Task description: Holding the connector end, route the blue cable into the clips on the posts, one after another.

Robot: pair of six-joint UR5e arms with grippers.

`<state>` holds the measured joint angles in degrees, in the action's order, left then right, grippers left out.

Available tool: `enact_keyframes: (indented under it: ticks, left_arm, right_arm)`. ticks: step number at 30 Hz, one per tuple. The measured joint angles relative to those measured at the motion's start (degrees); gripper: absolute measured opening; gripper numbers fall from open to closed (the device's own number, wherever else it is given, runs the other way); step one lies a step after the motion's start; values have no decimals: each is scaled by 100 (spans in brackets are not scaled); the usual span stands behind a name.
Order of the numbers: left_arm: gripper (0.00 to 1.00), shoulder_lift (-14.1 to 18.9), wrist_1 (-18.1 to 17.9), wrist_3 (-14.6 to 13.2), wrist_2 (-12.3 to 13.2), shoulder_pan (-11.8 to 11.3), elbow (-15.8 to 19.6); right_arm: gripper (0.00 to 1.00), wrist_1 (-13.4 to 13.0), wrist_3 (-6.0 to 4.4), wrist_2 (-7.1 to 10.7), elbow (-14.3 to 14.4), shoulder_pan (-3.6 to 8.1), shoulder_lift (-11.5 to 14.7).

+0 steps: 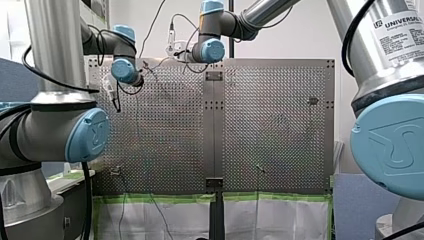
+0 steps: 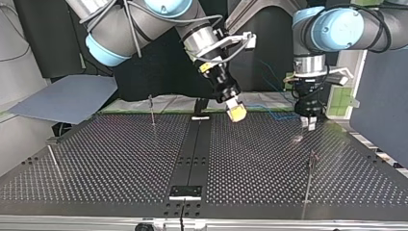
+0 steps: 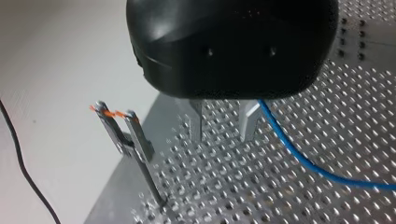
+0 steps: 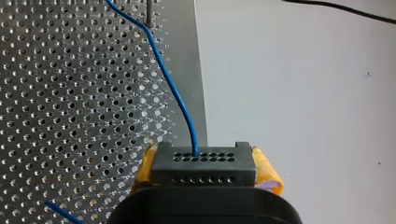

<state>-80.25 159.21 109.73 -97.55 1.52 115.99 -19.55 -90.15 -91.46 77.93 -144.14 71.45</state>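
Right wrist view: the connector (image 4: 204, 169), a black block with rows of holes, is clamped between the yellow pads (image 4: 267, 172) of my right end effector (image 2: 236, 112). Its long axis lies crosswise from pad to pad. The blue cable (image 4: 170, 88) leaves its face pointing straight ahead, then bends toward a thin post further ahead. In the top view the connector hangs above the far edge of the bench (image 2: 120, 159), near the middle seam.

My left end effector (image 3: 222, 135) stands narrowly open, with nothing between its metal fingers. The cable runs just beside one finger and away across the perforated plate. A post (image 3: 140, 154) stands near it, topped by a two-pronged clip (image 3: 114, 116) with an orange mark.

No clip looks threaded yet, so I judge this to be the approach to the first one. To do it well, hold the connector firmly, draw the cable lightly taut, line it up over the gap between the prongs, and lower it without bending the post.
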Motion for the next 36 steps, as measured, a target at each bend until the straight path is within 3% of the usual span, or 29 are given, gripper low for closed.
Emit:
enact_keyframes:
  ticks: [1, 3, 4, 5, 13, 18, 26, 36]
  left_arm:
    - [28, 8, 1, 31, 51, 0, -16]
    - [7, 19, 2, 87, 137, -1, -38]
    - [7, 21, 3, 102, 157, -1, -43]
    - [0, 22, 3, 114, 164, -1, -46]
    - [0, 24, 38, 162, 23, -22, -51]
    - [0, 37, 74, 183, -169, -57, -52]
    - [0, 110, 62, 105, -195, -141, -70]
    - [0, 27, 352, -14, -241, -272, -512]
  right_arm:
    - [0, -19, -6, 1, -3, -5, -5]
    - [0, -50, -15, 2, -17, -18, -22]
    - [0, -58, -17, 3, -26, -24, -30]
    - [0, -66, -20, 4, -35, -33, -41]
    - [0, -77, -56, -6, -63, -69, -61]
    - [0, -89, -146, -17, -63, -70, -66]
    - [0, -164, -236, -7, -78, -24, -168]
    - [0, -194, -300, 7, -207, -17, -277]
